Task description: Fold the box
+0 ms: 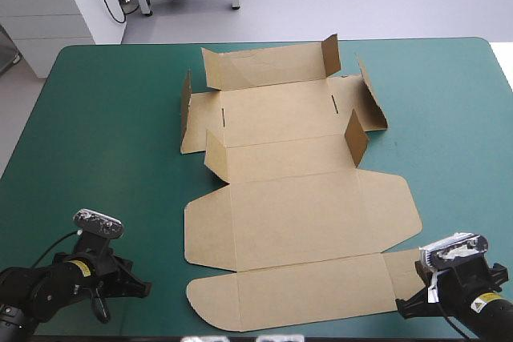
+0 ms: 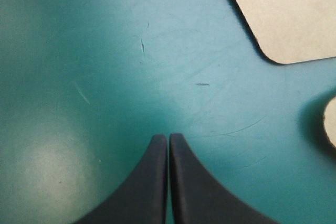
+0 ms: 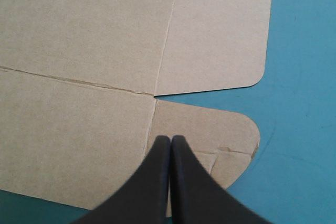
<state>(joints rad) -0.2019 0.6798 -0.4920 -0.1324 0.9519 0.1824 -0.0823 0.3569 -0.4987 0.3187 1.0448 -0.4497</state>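
The brown box (image 1: pixel 292 198) lies as a cut sheet across the middle of the teal-green table, mostly flat, with small flaps at its far end standing up. My left gripper (image 1: pixel 136 286) rests low near the front left, shut, its tip (image 2: pixel 168 137) over bare cover; rounded corners of the box (image 2: pixel 283 14) lie ahead of it and to one side. At the front right my right gripper (image 1: pixel 405 303) is shut too. Its tip (image 3: pixel 170 139) hovers over the near right flap of the box (image 3: pixel 79 51), by the crease, gripping nothing.
The table's front edge (image 1: pixel 144 332) runs close behind both grippers. Bare teal-green cover (image 1: pixel 104 134) stretches left of the box, and more (image 1: pixel 457 142) to its right. White furniture stands beyond the table's far left corner.
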